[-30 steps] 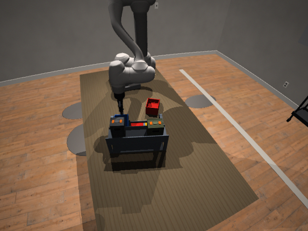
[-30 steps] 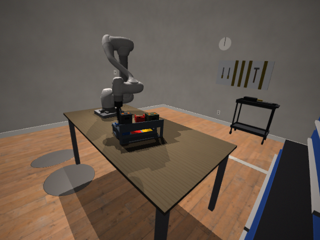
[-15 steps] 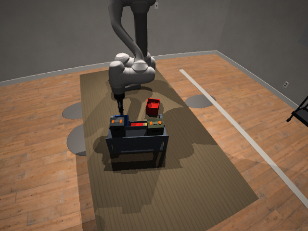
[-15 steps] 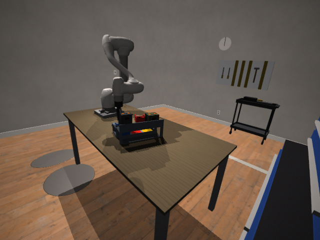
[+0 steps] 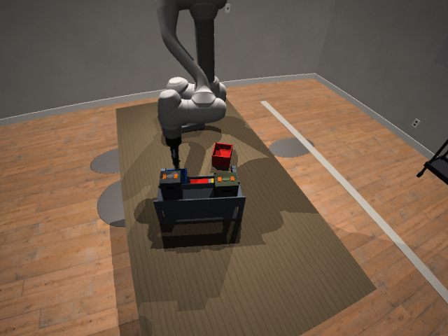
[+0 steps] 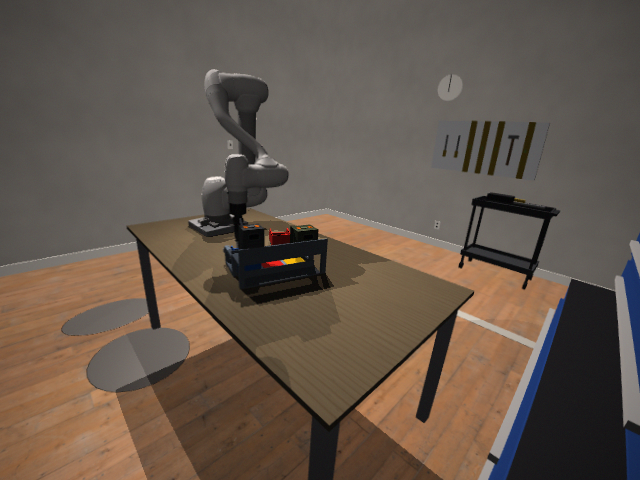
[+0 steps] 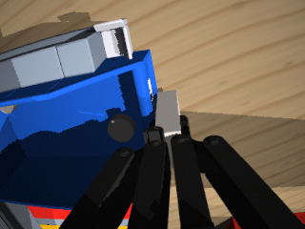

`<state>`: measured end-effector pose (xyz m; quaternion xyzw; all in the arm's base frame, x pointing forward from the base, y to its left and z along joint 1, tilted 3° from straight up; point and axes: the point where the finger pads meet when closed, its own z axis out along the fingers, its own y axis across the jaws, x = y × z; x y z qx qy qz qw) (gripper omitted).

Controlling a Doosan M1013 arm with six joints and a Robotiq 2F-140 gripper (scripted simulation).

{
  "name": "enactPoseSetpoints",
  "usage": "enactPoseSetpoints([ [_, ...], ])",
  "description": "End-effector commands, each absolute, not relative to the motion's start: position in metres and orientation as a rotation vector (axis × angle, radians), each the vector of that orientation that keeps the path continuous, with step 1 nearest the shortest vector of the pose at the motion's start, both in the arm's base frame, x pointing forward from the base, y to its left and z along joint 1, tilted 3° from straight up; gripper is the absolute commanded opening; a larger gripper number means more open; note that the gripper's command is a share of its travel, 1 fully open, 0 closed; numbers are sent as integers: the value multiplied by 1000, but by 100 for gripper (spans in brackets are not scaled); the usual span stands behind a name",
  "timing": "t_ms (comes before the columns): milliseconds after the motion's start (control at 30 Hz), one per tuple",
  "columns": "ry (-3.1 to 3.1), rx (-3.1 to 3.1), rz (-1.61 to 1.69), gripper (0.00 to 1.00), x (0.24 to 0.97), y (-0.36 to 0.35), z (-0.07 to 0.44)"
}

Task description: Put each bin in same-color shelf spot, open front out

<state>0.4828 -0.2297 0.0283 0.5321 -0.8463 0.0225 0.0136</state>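
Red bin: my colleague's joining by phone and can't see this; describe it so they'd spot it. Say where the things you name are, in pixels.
On the wooden table (image 5: 253, 253) (image 6: 330, 351) stands a low dark shelf (image 5: 199, 209) (image 6: 284, 252). Beyond it, toward the robot's base, sits the red bin (image 5: 221, 160) (image 6: 279, 237). It's open-topped; the two boxes atop the shelf are dark with orange details.
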Motion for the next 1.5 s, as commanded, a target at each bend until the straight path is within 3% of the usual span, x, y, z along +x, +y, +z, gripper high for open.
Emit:
enactPoseSetpoints([
  [0, -2636, 1657, 70, 10, 484, -230, 28],
  [1467, -2636, 1657, 70, 10, 509, -242, 29],
])
